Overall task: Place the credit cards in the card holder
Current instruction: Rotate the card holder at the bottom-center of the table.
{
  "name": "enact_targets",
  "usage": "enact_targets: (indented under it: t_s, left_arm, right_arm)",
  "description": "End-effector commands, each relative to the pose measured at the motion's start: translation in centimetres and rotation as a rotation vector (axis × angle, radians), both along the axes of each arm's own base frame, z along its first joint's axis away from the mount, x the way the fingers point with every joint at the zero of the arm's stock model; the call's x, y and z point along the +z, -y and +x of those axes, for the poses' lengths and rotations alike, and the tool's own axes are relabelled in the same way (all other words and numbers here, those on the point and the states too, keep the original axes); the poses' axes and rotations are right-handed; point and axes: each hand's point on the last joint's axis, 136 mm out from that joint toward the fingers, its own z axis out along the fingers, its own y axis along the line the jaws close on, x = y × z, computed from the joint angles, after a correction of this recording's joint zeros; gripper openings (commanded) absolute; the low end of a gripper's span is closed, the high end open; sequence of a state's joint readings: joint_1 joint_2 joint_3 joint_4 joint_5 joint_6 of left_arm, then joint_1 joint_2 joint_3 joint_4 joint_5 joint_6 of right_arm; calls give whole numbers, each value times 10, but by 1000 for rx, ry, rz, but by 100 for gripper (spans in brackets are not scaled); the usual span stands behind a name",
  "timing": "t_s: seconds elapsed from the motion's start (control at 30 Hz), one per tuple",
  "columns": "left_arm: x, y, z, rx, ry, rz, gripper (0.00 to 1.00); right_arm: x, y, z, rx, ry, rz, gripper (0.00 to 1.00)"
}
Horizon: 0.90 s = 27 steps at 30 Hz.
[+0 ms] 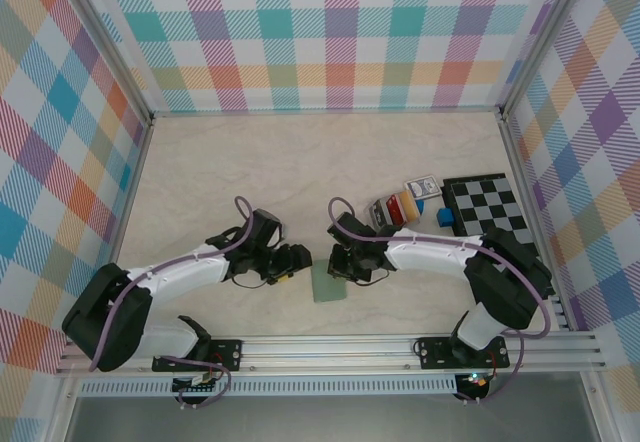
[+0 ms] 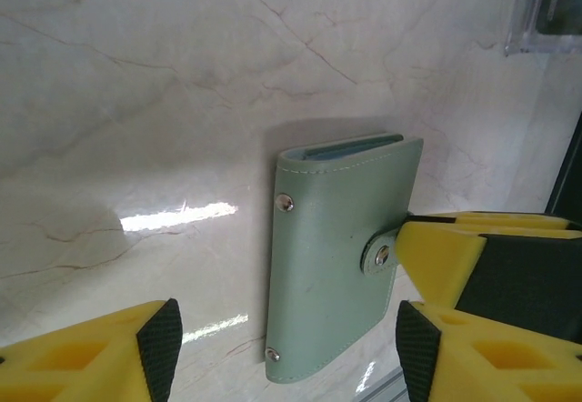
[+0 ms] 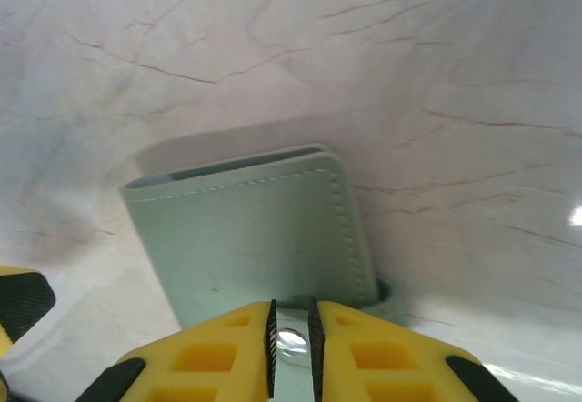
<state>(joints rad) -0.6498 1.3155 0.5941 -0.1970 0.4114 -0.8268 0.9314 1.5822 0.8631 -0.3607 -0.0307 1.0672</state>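
Opening step: right pincer (image 3: 291,343) pinches the snap tab (image 2: 382,255) of the closed card holder (image 2: 336,256) near the tabletop's (image 1: 250,162) near edge, while left pincer (image 2: 286,352) gapes wide. Next, I judge, the tab must be pulled off its stud.

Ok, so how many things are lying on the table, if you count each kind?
card holder: 1
pile of credit cards: 1 (the single cards are too small to count)
playing-card pack: 1
small blue blocks: 2
checkerboard: 1
Total: 6
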Motion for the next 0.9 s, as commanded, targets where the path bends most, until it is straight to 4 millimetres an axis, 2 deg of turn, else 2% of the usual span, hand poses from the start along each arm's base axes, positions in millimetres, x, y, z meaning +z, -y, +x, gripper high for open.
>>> enact_targets:
  t_s: [0.0, 0.2, 0.4, 0.57, 0.87]
  left_arm:
    - [1, 12, 0, -17, -13, -23, 65]
    - [-7, 16, -1, -24, -29, -16, 64]
    - [-12, 17, -1, -30, -30, -16, 62]
    - [-14, 17, 2, -4, -29, -6, 56]
    - [-17, 19, 3, 0, -34, -16, 51]
  right_arm:
    - [2, 22, -10, 85, 8, -111, 19]
    - [-6, 19, -16, 129, -14, -95, 20]
    - [-23, 21, -21, 125, -61, -124, 18]
    - [-31, 25, -22, 110, -90, -153, 16]
    - [-34, 28, -22, 81, -97, -132, 17]
